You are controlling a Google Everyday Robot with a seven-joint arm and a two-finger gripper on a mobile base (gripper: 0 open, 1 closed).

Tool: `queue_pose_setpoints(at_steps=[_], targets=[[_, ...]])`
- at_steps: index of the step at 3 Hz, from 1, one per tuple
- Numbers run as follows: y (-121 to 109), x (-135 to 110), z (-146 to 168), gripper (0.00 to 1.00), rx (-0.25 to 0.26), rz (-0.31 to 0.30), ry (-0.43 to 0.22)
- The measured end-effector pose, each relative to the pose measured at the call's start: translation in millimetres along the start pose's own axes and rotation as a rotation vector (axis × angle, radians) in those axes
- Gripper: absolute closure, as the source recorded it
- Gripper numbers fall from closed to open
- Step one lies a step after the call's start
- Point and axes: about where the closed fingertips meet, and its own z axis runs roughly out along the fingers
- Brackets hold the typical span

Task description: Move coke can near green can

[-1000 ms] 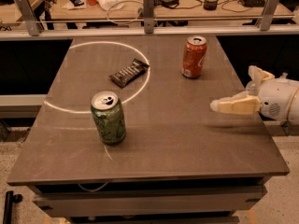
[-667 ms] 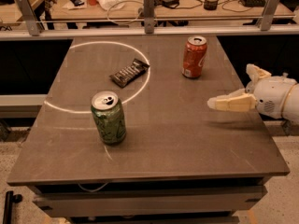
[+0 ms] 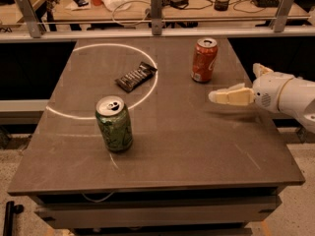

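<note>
At the right side of the tabletop (image 3: 197,151) the hand (image 3: 235,82) hovers low over the surface, its two pale fingers spread apart and holding nothing. It sits just beside the coke can (image 3: 204,59), to the can's front right, without touching it. The coke can stands upright near the far edge. The green can (image 3: 114,124) stands upright well apart from it, toward the front left, just outside the white ring (image 3: 153,85) marked on the surface. A dark candy bar (image 3: 136,76) lies between the two cans. The grasp looks not yet begun, so the main risk is in the approach: if one finger meets the can's side before both straddle it, the light can could tip and roll toward the far edge. A grip taken too high or off-centre might let it slip in transit. Carried low, it could snag the candy bar, and set down too close it could knock the green can over.
</note>
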Motion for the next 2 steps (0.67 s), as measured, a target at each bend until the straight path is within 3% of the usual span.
queue_pose_setpoints(at_steps=[2], targets=[[-10,-13,47,0.00,0.004,0.057,-0.066]])
